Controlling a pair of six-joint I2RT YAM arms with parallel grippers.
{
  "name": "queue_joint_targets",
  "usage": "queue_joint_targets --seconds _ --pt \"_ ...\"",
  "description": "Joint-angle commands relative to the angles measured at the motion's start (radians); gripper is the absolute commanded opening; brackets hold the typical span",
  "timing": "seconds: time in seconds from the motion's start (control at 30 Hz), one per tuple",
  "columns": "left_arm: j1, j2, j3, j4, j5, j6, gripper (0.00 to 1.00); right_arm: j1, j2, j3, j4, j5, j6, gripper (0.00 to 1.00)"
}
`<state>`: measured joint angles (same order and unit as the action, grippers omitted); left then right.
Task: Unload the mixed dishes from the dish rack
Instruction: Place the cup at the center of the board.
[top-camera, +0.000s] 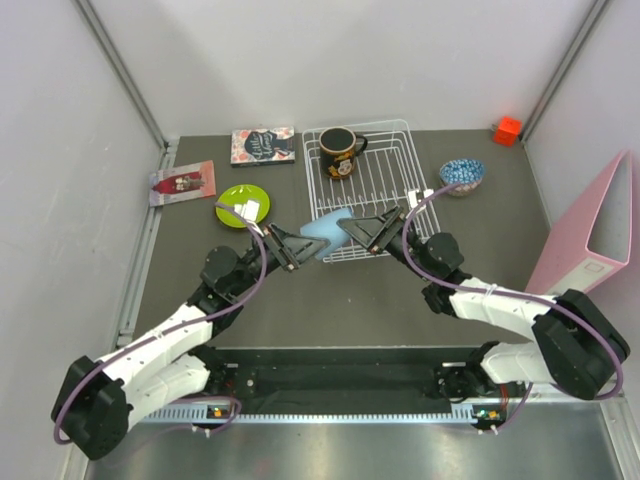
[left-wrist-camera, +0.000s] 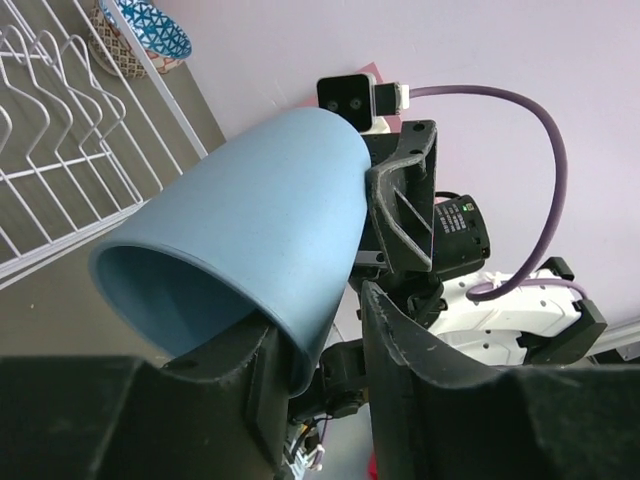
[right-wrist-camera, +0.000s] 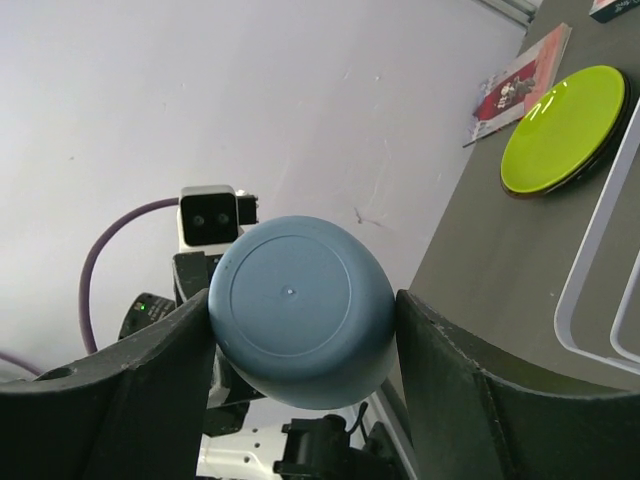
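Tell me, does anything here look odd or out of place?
The pale blue cup is off the table, tipped on its side in mid-air: the right gripper clamps its base while the left gripper straddles its rim. Nothing looks spilled or broken.

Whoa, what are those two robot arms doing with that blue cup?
Both arms hold onto the pale blue cup, up in the air by the dish rack's near edge. The right arm's fingers squeeze its bottom end. The left arm's fingers sit around its rim, one inside, though I cannot tell if they pinch it yet. The black mug sits in the rack; the green plate and the dotted bowl are out on the table.
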<state>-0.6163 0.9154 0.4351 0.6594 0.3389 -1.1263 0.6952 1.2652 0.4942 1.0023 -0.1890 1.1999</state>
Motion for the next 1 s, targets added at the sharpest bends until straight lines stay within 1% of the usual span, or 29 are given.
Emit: queue_joint_targets --seconds 0.0,0.03,0.07,0.1,0.2,0.23,0.27,0.3,0.33,0.37,0.4,0.43,0.47,0.5,0.53,0.57,0.6,0.63,0.67,0.7,0.73,0.8,0.83,0.87,0.93,0.97 --pt "-0.005 -0.044 -0.007 0.022 -0.015 0.013 0.35 0.010 -0.018 0.040 0.038 0.023 -0.031 0.00" --pt "-0.005 -0.046 -0.009 0.017 -0.018 0.016 0.29 0.009 -0.018 0.037 0.036 0.023 -0.033 0.00" --pt "-0.003 -0.052 -0.010 0.011 -0.020 0.016 0.01 0.010 -0.020 0.035 0.036 0.023 -0.033 0.00" --pt "-0.003 -0.053 -0.009 -0.003 -0.029 0.017 0.00 0.010 -0.023 0.034 0.036 0.023 -0.036 0.00" --pt "-0.005 -0.072 -0.004 -0.035 -0.040 0.034 0.00 0.015 -0.035 0.037 0.018 0.017 -0.063 0.00" --pt "-0.003 -0.087 0.005 -0.061 -0.060 0.060 0.00 0.015 -0.043 0.050 -0.002 0.011 -0.075 0.18" --pt "-0.003 -0.093 0.045 -0.172 -0.078 0.083 0.00 0.015 -0.061 0.061 -0.075 0.008 -0.089 0.36" --pt "-0.003 -0.099 0.074 -0.237 -0.098 0.112 0.00 0.018 -0.073 0.073 -0.123 0.011 -0.129 0.52" --pt "-0.002 -0.111 0.109 -0.330 -0.147 0.187 0.00 0.017 -0.088 0.104 -0.177 0.016 -0.150 0.73" --pt "-0.003 -0.118 0.196 -0.418 -0.175 0.227 0.00 0.017 -0.122 0.119 -0.292 0.037 -0.175 0.80" --pt "-0.003 -0.121 0.244 -0.601 -0.219 0.267 0.00 0.020 -0.142 0.136 -0.357 0.057 -0.231 0.86" --pt "-0.003 -0.121 0.345 -0.700 -0.324 0.334 0.00 0.024 -0.161 0.177 -0.505 0.118 -0.262 0.95" --pt "-0.002 -0.115 0.397 -0.892 -0.418 0.358 0.00 0.029 -0.199 0.199 -0.580 0.156 -0.333 0.97" --pt "-0.003 -0.093 0.446 -0.978 -0.492 0.394 0.00 0.033 -0.216 0.243 -0.647 0.189 -0.367 0.99" --pt "-0.002 -0.078 0.543 -1.062 -0.670 0.402 0.00 0.046 -0.240 0.263 -0.776 0.297 -0.397 0.99" --pt "0.000 -0.060 0.588 -1.155 -0.755 0.402 0.00 0.050 -0.248 0.282 -0.833 0.345 -0.448 0.99" --pt "-0.002 -0.020 0.666 -1.298 -0.835 0.386 0.00 0.067 -0.257 0.314 -0.881 0.391 -0.466 0.99" --pt "0.001 0.008 0.706 -1.390 -0.998 0.363 0.00 0.076 -0.262 0.331 -0.975 0.492 -0.502 0.98" --pt "0.013 0.035 0.747 -1.465 -1.047 0.330 0.00 0.090 -0.263 0.346 -1.014 0.544 -0.514 0.98" --pt "0.026 0.095 0.811 -1.563 -1.084 0.318 0.00 0.114 -0.260 0.372 -1.063 0.592 -0.522 0.97" --pt "0.039 0.124 0.841 -1.608 -1.122 0.304 0.00 0.128 -0.253 0.380 -1.124 0.668 -0.533 0.97" --pt "0.127 0.198 0.892 -1.655 -1.097 0.302 0.00 0.162 -0.242 0.385 -1.154 0.715 -0.545 0.97" --pt "0.165 0.217 0.898 -1.650 -1.069 0.309 0.00 0.171 -0.230 0.383 -1.166 0.730 -0.551 0.97" --pt "0.258 0.230 0.899 -1.637 -0.967 0.318 0.00 0.178 -0.225 0.379 -1.168 0.727 -0.553 0.97" --pt "0.343 0.270 0.887 -1.583 -0.876 0.339 0.00 0.190 -0.213 0.369 -1.173 0.711 -0.548 0.97" --pt "0.412 0.287 0.884 -1.569 -0.812 0.345 0.00 0.191 -0.211 0.360 -1.173 0.705 -0.545 0.97"
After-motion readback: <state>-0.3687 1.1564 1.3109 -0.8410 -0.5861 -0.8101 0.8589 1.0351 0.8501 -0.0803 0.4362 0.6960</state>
